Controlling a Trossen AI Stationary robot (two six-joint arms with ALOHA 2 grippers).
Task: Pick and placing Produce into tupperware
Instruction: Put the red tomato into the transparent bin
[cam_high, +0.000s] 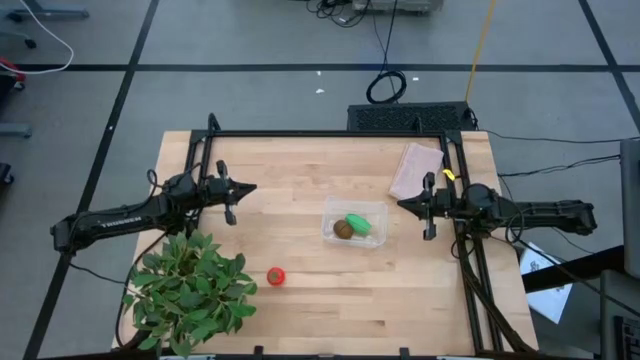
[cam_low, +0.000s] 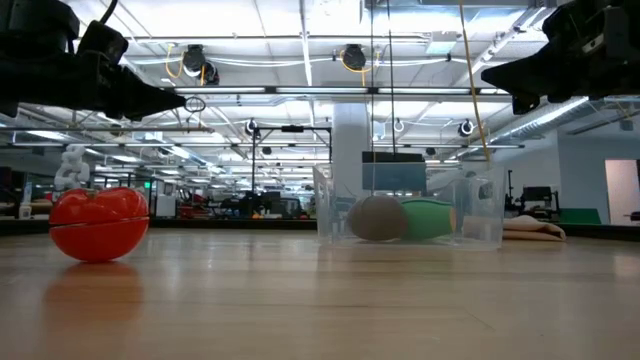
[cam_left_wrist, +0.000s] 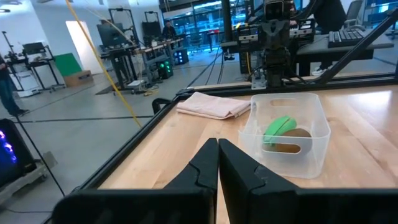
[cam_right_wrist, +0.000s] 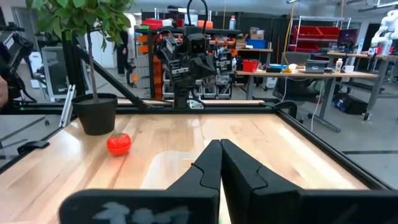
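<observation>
wooden desk (cam_high: 300, 310) carries a small clear plastic tupperware (cam_high: 354, 225) near its middle, holding a fuzzy brown kiwi (cam_high: 343, 229) and bright green oblong piece (cam_high: 359, 223). small red tomato ball (cam_high: 276, 276) lies apart, beside a leafy potted plant (cam_high: 190, 290). left tool (cam_high: 233, 196) and right tool (cam_high: 424, 206) hover, fingers pressed together.

Legible markings — one candidate only. The left arm (cam_high: 110, 216) carries a line of pale lettering along its dark link in the high view (too small to read with any confidence). No label, brand, number or sign can be read on the tupperware (cam_high: 353, 224), the pinkish packet (cam_high: 416, 169) or the table (cam_high: 300, 300) — nor on the room's screens and equipment in the low and wrist views.
</observation>
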